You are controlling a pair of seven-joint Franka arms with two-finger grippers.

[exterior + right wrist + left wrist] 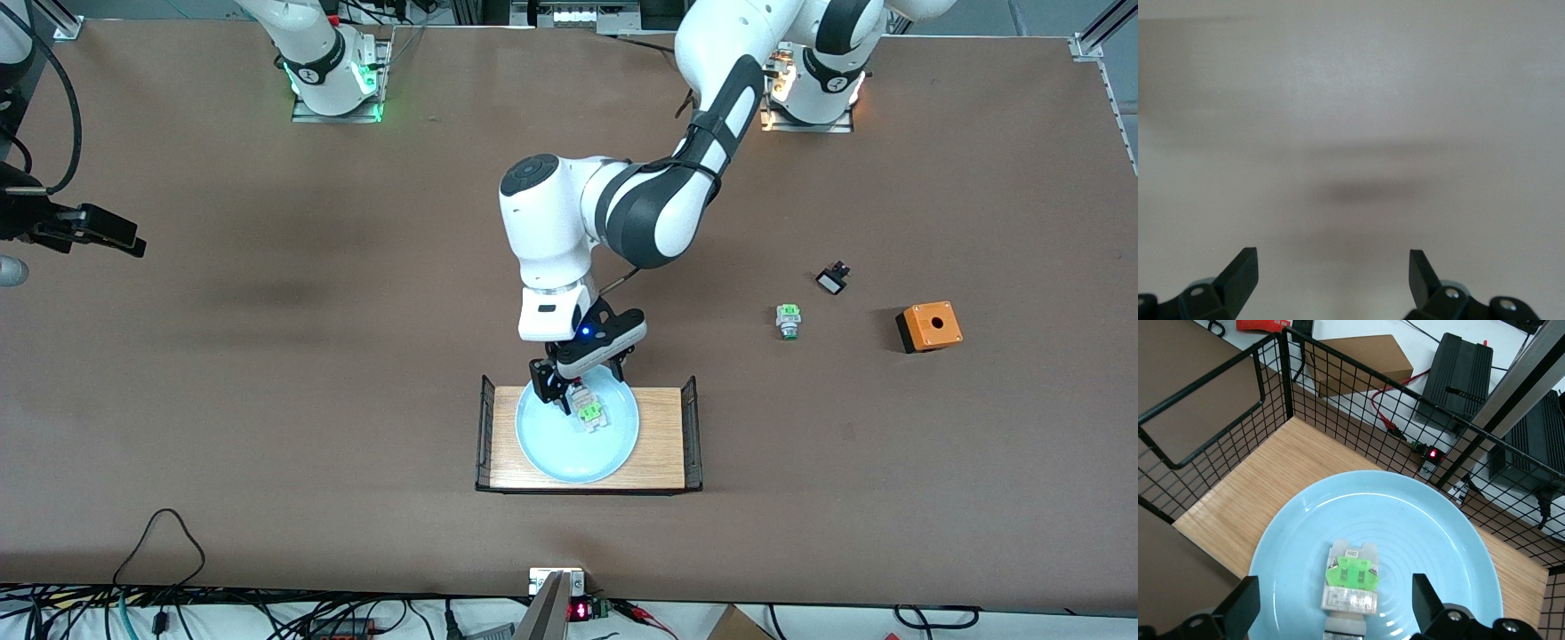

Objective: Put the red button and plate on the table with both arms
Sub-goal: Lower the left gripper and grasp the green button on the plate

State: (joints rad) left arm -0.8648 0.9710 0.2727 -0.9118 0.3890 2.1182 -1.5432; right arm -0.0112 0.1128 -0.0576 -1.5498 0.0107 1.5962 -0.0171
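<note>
The pale blue plate (553, 444) (1405, 520) lies on a small wooden tray near the front camera, mid-table. On the plate rests the red button (590, 414) (1350, 581), showing its green block and whitish body; its cap is hidden. My left gripper (580, 396) (1335, 587) hangs just over the plate, open, with one finger on each side of the button and not touching it. My right gripper (124, 238) (1331, 257) waits open over the bare brown table (267, 373) at the right arm's end.
The wooden tray (662, 436) has black wire ends (692, 427) that stand close beside the plate. Toward the left arm's end lie a green-capped button (788, 321), a small black part (832, 280) and an orange box with a hole (929, 325).
</note>
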